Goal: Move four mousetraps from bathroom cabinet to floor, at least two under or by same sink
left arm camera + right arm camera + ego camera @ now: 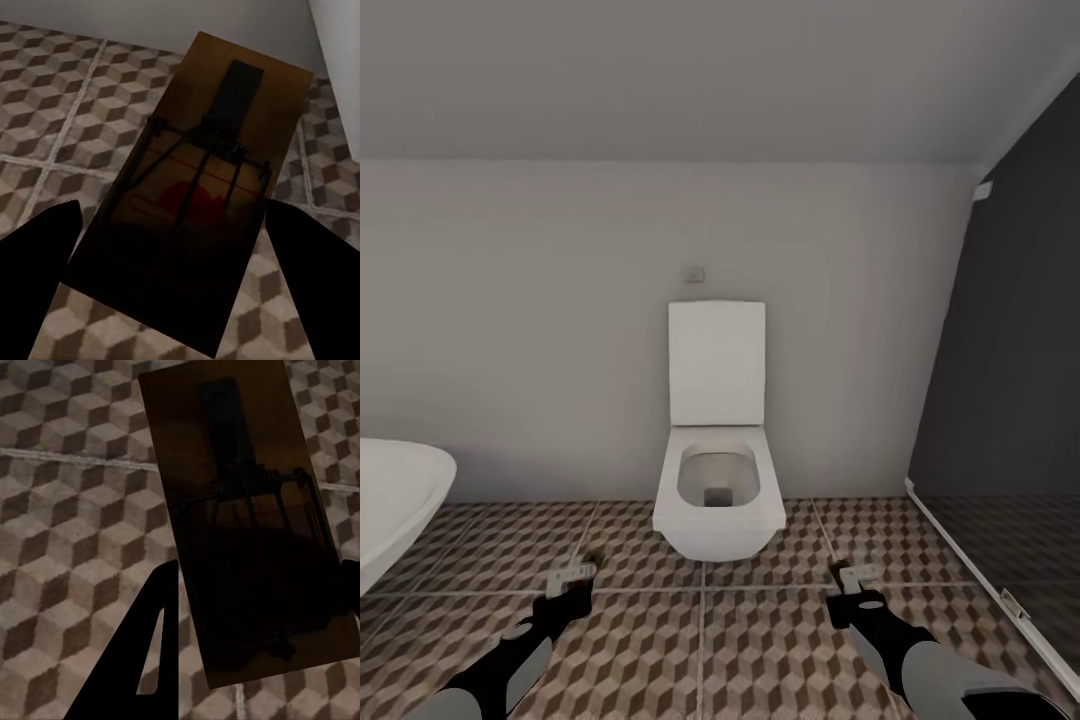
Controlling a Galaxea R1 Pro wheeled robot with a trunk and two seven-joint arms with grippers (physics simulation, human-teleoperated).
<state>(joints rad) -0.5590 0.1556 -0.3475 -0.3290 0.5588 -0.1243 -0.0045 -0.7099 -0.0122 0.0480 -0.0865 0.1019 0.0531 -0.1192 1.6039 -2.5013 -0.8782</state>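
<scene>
Each gripper holds one mousetrap above the bathroom floor point(700, 640), which is tiled in a brown cube pattern. In the left wrist view a tan board with a dark spring bar, a mousetrap point(196, 187), sits between the black fingers of my left gripper point(174, 211), which is shut on it. My right gripper point(261, 566) is likewise shut on a second mousetrap point(240, 502), seen dark against the tiles. From the head camera the left gripper point(572, 578) and right gripper point(855, 580) hang low on either side of the toilet. The cabinet is out of view.
A white toilet point(717, 470) with its lid up stands against the back wall straight ahead. A rounded white sink point(395, 500) edge intrudes at the left. A dark glass panel point(1000, 400) with a floor rail closes off the right side.
</scene>
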